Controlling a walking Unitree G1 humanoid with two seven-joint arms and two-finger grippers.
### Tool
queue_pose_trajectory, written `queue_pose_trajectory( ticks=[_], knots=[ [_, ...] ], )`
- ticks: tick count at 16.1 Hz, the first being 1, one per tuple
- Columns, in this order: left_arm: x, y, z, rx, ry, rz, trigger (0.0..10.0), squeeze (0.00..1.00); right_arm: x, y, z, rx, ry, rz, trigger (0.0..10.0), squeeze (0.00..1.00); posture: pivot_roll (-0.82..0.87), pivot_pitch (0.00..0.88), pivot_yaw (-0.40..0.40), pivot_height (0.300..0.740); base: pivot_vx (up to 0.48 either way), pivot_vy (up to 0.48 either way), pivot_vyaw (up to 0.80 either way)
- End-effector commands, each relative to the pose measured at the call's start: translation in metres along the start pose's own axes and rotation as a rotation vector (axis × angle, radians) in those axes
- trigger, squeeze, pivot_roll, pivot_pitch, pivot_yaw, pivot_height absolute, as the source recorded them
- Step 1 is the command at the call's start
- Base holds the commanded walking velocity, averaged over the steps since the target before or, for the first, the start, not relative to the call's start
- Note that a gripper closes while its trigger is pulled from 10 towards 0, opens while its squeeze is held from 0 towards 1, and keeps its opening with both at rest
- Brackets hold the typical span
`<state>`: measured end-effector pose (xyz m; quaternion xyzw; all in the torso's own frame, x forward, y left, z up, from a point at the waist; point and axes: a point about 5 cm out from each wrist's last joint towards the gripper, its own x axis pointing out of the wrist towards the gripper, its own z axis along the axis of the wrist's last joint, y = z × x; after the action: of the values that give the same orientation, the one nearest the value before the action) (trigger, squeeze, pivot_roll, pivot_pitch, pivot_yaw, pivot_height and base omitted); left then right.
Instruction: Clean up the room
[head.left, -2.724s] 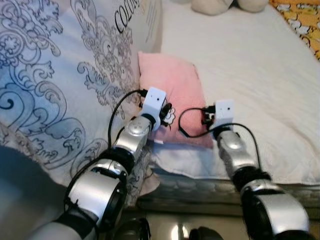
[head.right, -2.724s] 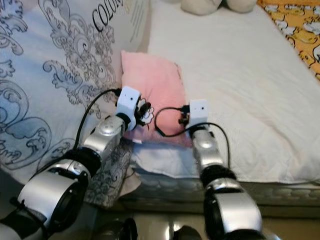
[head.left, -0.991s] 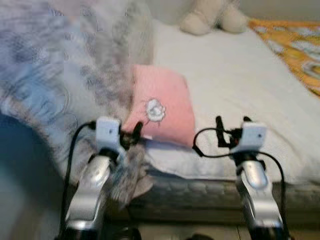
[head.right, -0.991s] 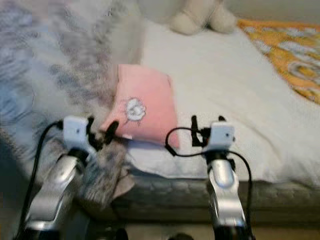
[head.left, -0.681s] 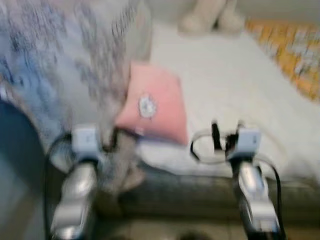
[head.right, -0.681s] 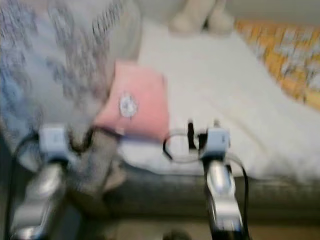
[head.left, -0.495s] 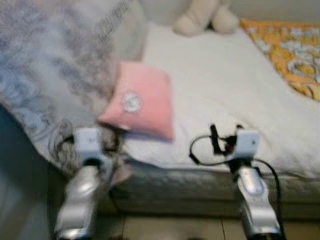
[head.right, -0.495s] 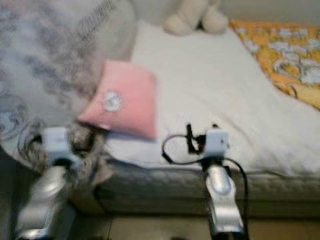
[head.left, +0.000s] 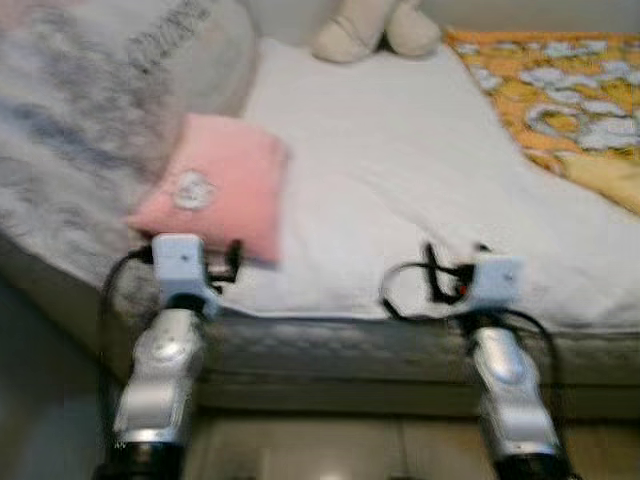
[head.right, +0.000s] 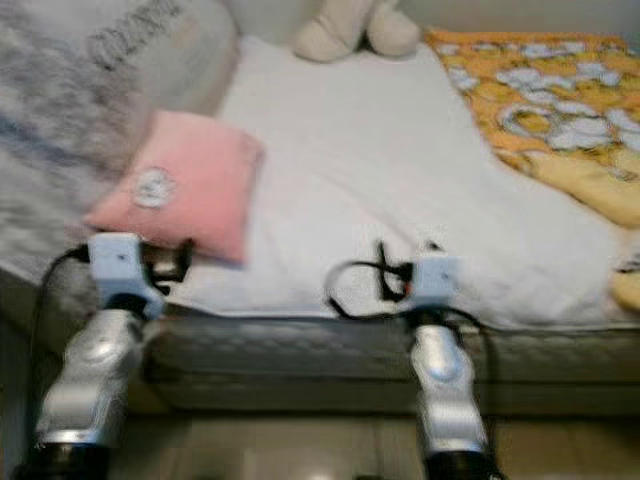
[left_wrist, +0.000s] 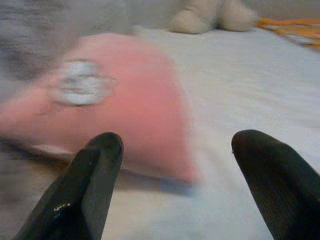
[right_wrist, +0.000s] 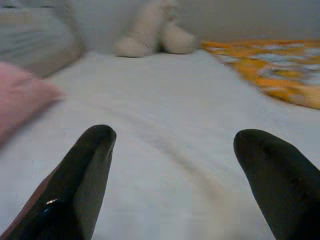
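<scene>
Both arms are pulled back from over the bed to its near edge, and the camera is backing off too, so more of the bed (head.left: 400, 170) is showing. The left gripper (left_wrist: 170, 165) is hanging wide open with nothing in it, just short of the pink pillow (head.left: 215, 185), which is lying near the bed's left edge against the grey duvet (head.left: 90, 120). The right gripper (right_wrist: 175, 165) is equally wide open and empty, aimed over bare sheet toward the plush toy (head.right: 355, 25) and orange blanket (head.right: 540, 95). Likely repositioning; tidying barely started.
</scene>
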<state>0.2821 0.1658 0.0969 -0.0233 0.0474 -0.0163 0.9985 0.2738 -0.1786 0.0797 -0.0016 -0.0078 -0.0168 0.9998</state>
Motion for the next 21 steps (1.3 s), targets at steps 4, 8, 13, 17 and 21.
queue_pose_trajectory(
  ticks=[4, 8, 13, 17, 21],
  knots=[
    [0.004, -0.003, 0.0, 0.022, -0.003, -0.006, 10.0, 0.0, 0.007, 0.006, 0.003, 0.026, -0.018, 0.014, 10.0, 0.0, -0.1, 0.0, 0.059, 0.74, 0.0, -0.446, 0.0],
    [0.006, -0.001, -0.001, 0.024, -0.003, -0.001, 10.0, 0.0, 0.011, 0.012, 0.006, 0.01, -0.032, 0.048, 10.0, 0.0, -0.1, 0.0, 0.062, 0.74, 0.0, -0.447, 0.0],
    [0.014, -0.005, 0.0, -0.005, -0.008, 0.019, 10.0, 0.0, 0.022, 0.022, 0.007, 0.014, -0.038, 0.088, 10.0, 0.0, -0.1, 0.0, 0.072, 0.74, 0.0, -0.446, 0.0],
    [0.017, -0.005, 0.004, 0.03, -0.033, -0.031, 10.0, 0.0, 0.021, 0.033, 0.003, -0.018, -0.011, 0.178, 10.0, 0.0, -0.1, 0.0, 0.078, 0.74, 0.0, -0.446, 0.0],
    [0.019, -0.016, 0.009, 0.049, -0.062, -0.084, 10.0, 0.0, 0.021, 0.031, 0.0, -0.005, 0.0, 0.153, 10.0, 0.0, -0.11, 0.0, 0.079, 0.74, 0.0, -0.447, 0.0]
  ],
)
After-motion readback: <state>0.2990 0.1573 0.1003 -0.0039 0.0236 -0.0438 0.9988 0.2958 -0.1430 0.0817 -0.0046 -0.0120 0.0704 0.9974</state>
